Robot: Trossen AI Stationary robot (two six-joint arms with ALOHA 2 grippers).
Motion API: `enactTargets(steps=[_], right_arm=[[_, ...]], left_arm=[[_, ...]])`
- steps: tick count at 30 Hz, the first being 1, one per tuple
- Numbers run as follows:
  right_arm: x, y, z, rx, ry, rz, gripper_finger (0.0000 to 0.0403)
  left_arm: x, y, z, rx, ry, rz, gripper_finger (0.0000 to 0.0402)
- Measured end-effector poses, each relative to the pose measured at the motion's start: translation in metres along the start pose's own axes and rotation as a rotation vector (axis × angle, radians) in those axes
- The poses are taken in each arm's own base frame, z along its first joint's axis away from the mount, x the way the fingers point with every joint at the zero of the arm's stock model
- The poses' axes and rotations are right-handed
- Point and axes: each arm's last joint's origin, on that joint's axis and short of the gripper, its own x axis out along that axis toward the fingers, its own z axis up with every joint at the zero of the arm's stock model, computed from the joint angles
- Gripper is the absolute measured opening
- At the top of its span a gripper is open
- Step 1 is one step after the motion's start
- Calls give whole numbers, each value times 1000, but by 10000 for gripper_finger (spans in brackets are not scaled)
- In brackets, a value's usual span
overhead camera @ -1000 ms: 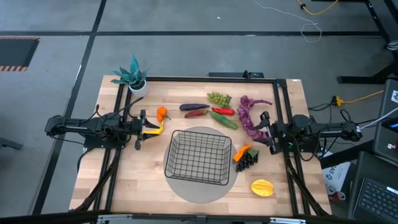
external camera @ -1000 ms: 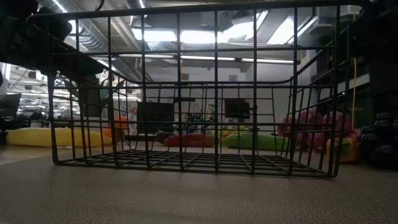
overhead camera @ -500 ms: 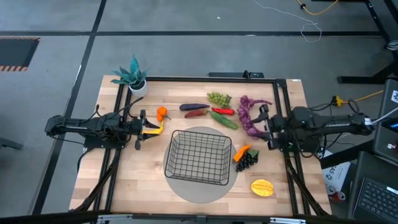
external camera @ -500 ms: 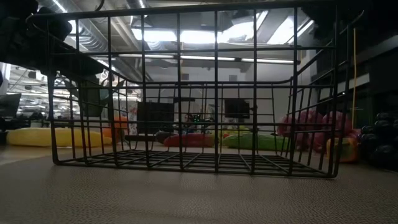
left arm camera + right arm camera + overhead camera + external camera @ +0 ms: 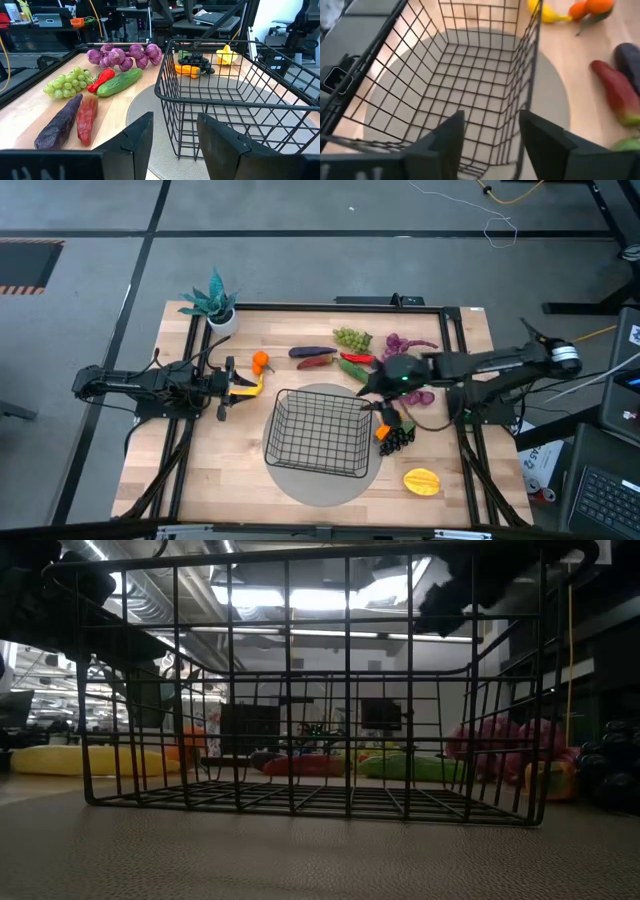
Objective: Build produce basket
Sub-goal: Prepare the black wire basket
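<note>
The black wire basket [image 5: 318,432] stands on a round grey mat [image 5: 292,482] at the table's middle. My right gripper [image 5: 372,392] is open and empty above the basket's far right corner; its wrist view [image 5: 490,142] looks down into the basket [image 5: 470,75]. My left gripper [image 5: 230,388] is open at the table's left, with its fingers above the banana [image 5: 247,387], beside the orange [image 5: 260,362]. Eggplant [image 5: 310,352], green grapes [image 5: 351,337], cucumber [image 5: 120,82], red onions [image 5: 402,343], carrot [image 5: 386,425], dark grapes [image 5: 398,440] and starfruit [image 5: 422,480] lie on the table.
A teal potted plant [image 5: 213,302] stands at the far left corner. A dark red pepper [image 5: 315,363] and a small red one [image 5: 358,358] lie far of the basket. Black rails [image 5: 192,360] run along both table sides. Bare wood shows near the front edge.
My right gripper has swung from the table's right side toward the left edge, passing over the red onions, and now hangs over the basket's far right corner. The fruits and the basket have stayed in place.
</note>
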Motion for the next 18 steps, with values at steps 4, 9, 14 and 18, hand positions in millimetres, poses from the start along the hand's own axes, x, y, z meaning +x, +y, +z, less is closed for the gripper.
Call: enactTargets(steps=[4,9,14,18], right_arm=[[17,6,18,-7,80,75,113],[38,8,22,-20,186,88,34],[52,3,14,-1,251,78,12],[55,-6,6,22,331,17,15]], left_arm=[[0,0,0,0,0,0,147],[0,0,0,0,0,0,147],[0,0,0,0,0,0,147],[0,0,0,0,0,0,147]])
